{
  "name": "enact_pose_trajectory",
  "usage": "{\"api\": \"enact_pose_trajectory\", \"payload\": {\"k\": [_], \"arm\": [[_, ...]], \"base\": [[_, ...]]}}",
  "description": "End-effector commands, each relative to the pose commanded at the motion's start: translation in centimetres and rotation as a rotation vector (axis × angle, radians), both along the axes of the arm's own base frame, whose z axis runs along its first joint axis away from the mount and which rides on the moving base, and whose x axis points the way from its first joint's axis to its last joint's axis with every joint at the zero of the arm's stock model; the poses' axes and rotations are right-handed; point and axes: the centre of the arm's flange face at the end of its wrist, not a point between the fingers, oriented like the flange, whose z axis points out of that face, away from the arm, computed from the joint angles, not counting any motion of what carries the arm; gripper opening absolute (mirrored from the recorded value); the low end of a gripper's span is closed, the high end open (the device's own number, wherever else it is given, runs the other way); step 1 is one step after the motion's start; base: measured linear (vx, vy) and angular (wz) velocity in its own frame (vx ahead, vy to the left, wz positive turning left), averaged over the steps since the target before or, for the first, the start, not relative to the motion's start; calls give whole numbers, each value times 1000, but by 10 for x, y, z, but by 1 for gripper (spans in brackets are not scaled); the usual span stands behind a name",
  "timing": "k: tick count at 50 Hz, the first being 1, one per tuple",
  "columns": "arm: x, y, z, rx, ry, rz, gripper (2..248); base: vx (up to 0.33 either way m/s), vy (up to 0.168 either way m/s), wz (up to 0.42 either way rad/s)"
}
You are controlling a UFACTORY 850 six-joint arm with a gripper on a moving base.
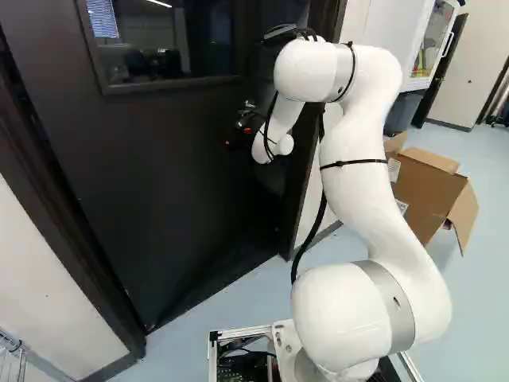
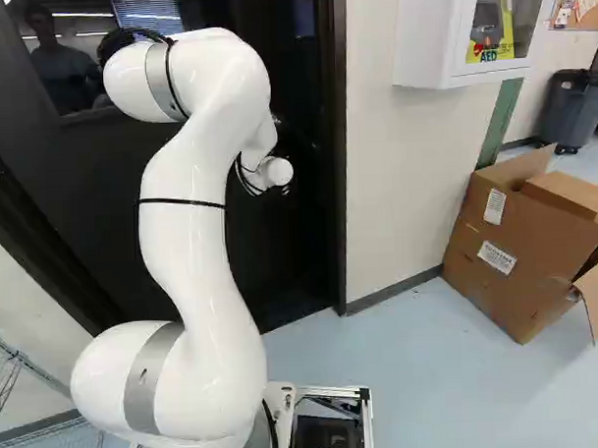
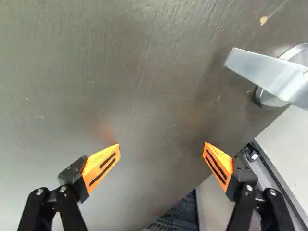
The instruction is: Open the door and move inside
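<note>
Across the left of the left base view, the dark door [image 1: 175, 183], with the white arm [image 1: 358, 167] rising near at the right and an open cardboard box [image 2: 526, 246] on the floor farther right. Only in the right base view, at the far right, a pinboard [image 2: 588, 12]; in the left one, small against the door, the gripper [image 1: 238, 125]. Clear in the wrist view alone, fingers [image 3: 102, 166] spread wide before the door and, ahead of them, off to one side and apart, the metal handle [image 3: 269, 74].
</note>
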Motion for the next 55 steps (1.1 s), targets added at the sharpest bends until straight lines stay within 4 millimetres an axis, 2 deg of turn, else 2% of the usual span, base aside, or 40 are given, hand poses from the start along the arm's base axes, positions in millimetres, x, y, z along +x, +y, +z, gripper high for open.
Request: {"api": "enact_pose_trajectory", "payload": {"k": [13, 22, 41, 55], "arm": [[24, 12, -6, -12, -27, 35, 247], [31, 16, -7, -13, -35, 42, 247], [31, 17, -7, -11, -34, 39, 247], [16, 15, -3, 3, -17, 17, 247]], "base": [[0, 0, 0], [0, 0, 0], [0, 0, 0], [0, 0, 0]]}}
